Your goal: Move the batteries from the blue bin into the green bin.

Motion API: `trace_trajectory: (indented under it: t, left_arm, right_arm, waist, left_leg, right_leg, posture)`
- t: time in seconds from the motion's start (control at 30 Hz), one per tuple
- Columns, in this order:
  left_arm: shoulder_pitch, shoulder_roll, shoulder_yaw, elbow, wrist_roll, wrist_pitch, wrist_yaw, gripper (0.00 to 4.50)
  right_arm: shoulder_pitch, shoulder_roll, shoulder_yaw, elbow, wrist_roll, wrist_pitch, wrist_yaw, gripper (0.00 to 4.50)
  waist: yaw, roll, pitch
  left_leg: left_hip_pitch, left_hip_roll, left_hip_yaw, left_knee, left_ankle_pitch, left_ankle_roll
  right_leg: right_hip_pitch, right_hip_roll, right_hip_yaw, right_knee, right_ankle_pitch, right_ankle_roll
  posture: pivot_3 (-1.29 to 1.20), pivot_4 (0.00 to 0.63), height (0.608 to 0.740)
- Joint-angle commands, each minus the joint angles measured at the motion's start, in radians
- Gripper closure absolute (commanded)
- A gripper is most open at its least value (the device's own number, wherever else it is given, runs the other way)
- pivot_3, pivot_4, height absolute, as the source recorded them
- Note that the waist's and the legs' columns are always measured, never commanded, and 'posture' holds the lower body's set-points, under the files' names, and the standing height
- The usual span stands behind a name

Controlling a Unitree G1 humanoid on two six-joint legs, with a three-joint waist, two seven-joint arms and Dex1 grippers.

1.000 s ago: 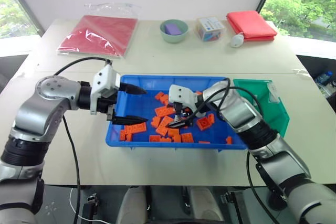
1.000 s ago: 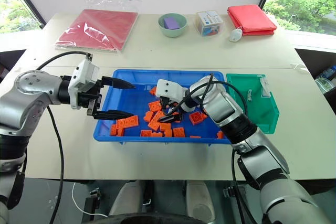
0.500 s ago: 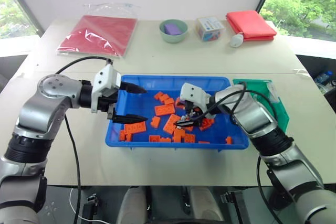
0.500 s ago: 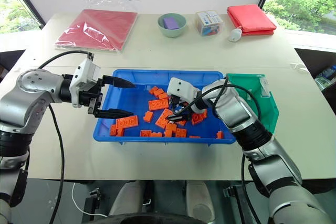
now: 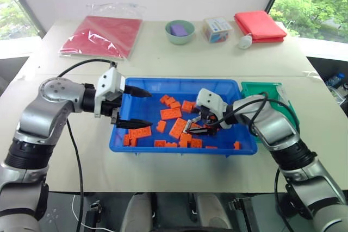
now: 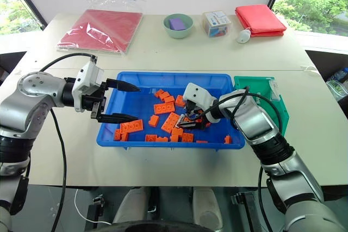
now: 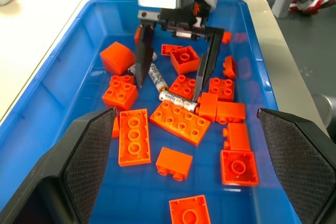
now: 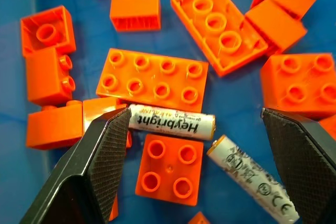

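Two silver-grey batteries (image 8: 170, 121) lie among orange bricks (image 5: 171, 113) in the right half of the blue bin (image 5: 152, 148). One battery lies level between my right gripper's fingertips, and the other (image 8: 252, 179) lies slanted beside it. My right gripper (image 5: 193, 126) hangs open just above them, pointing down, with nothing held. My left gripper (image 5: 150, 109) is open and empty over the bin's left end. The green bin (image 6: 253, 88) stands against the blue bin's right side, partly hidden by my right arm.
At the table's far side lie a red bag (image 5: 103, 35), a pale green bowl (image 5: 180, 30), a clear box (image 5: 217, 29), a small white object (image 5: 245, 41) and a folded red cloth (image 5: 260, 25). Orange bricks crowd the batteries.
My right gripper has shifted to the right across the blue bin and rolled a little. Some bricks near it have shifted. The left gripper has stayed where it was.
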Motion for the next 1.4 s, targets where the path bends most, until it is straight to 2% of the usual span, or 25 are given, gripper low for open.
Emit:
trace_trajectory:
  t: [0.03,0.53,0.63,0.67,0.7,0.73,0.87,0.97,1.13,1.27,1.4]
  left_arm:
    - [-0.008,0.004,0.007,-0.029,-0.001,-0.013,-0.003,0.00]
    - [-0.025,0.000,0.001,-0.013,0.006,-0.019,-0.017,0.00]
    - [-0.026,0.000,0.001,-0.014,0.005,-0.018,-0.021,0.00]
    - [-0.026,0.000,0.001,-0.014,0.005,-0.017,-0.021,0.00]
    - [-0.027,-0.002,0.000,-0.015,0.004,-0.015,-0.022,0.00]
    - [-0.028,-0.003,0.000,-0.015,0.003,-0.014,-0.022,0.00]
    - [-0.030,-0.013,-0.005,-0.016,0.005,-0.014,-0.023,0.00]
    - [-0.036,-0.021,-0.007,-0.009,0.009,-0.017,-0.023,0.00]
    - [-0.036,-0.031,-0.006,-0.007,0.008,-0.020,-0.020,0.00]
    - [-0.036,-0.039,-0.002,0.007,0.009,-0.027,-0.019,0.00]
    - [-0.039,-0.047,-0.008,0.027,0.017,-0.042,-0.023,0.00]
  right_arm:
    - [0.006,-0.008,0.005,-0.012,0.008,-0.020,-0.005,0.43]
    - [0.029,0.007,0.075,0.000,-0.014,-0.054,-0.045,0.43]
    - [0.028,0.007,0.072,-0.003,-0.004,-0.058,-0.040,1.22]
    - [0.027,0.007,0.070,-0.007,0.000,-0.056,-0.040,1.82]
    - [0.024,0.009,0.061,-0.018,0.006,-0.053,-0.042,2.22]
    - [0.021,0.010,0.055,-0.025,0.010,-0.051,-0.045,2.32]
    - [-0.008,-0.003,-0.017,-0.102,0.083,0.005,-0.025,2.31]
    - [-0.049,-0.030,-0.122,-0.153,0.173,0.083,-0.013,2.31]
    - [-0.089,-0.221,-0.376,-0.111,0.256,0.150,0.001,2.31]
    - [0.015,-0.395,-0.498,-0.005,0.239,0.097,0.019,2.31]
    - [0.133,-0.456,-0.569,0.055,0.238,0.064,-0.002,2.31]
  waist:
    - [0.000,0.000,0.000]
    - [0.000,0.000,0.000]
    - [0.000,-0.001,0.000]
    - [0.001,-0.001,0.000]
    - [0.001,-0.001,0.000]
    - [0.000,-0.001,0.000]
    - [0.001,-0.001,0.000]
    - [0.002,-0.001,0.000]
    - [0.014,-0.001,0.000]
    - [0.017,-0.002,0.000]
    - [0.019,-0.002,0.000]
  left_leg:
    - [0.000,0.000,0.000,0.000,0.000,0.000]
    - [0.000,0.000,0.000,0.000,0.000,0.000]
    - [0.000,0.000,0.000,0.000,0.000,0.000]
    - [0.000,0.000,0.000,0.000,0.000,0.000]
    - [0.000,0.000,0.000,0.000,0.000,0.000]
    - [0.000,0.000,0.000,0.000,0.000,0.000]
    - [0.000,0.000,0.000,0.000,0.000,0.000]
    - [0.000,0.000,0.000,0.000,0.000,0.000]
    - [-0.001,0.000,-0.001,0.000,0.000,0.000]
    - [-0.001,-0.001,0.000,0.000,-0.001,0.001]
    - [-0.001,-0.001,0.001,0.000,-0.001,0.001]
  right_leg:
    - [0.000,0.000,0.000,0.000,0.000,0.000]
    - [0.000,0.000,0.000,0.000,0.000,0.000]
    - [0.000,0.000,0.000,0.000,0.000,0.000]
    - [0.000,0.000,0.000,0.000,0.000,0.000]
    - [0.000,0.000,0.000,0.000,0.000,0.000]
    - [0.000,0.000,0.000,0.000,0.000,0.000]
    - [0.000,0.000,0.000,0.000,0.000,0.000]
    - [0.000,0.000,0.000,0.000,0.000,0.000]
    - [0.000,-0.002,-0.001,-0.001,-0.001,-0.001]
    - [0.001,-0.002,0.000,-0.003,-0.001,-0.001]
    - [0.001,-0.002,0.000,-0.003,-0.001,-0.001]
  posture:
    - [0.00,0.150,0.736]
    - [0.00,0.150,0.736]
    - [0.00,0.150,0.736]
    - [0.00,0.150,0.736]
    - [0.00,0.150,0.736]
    - [0.00,0.150,0.736]
    - [0.00,0.150,0.736]
    - [0.00,0.150,0.736]
    - [0.00,0.150,0.736]
    - [0.00,0.150,0.736]
    - [0.00,0.150,0.736]
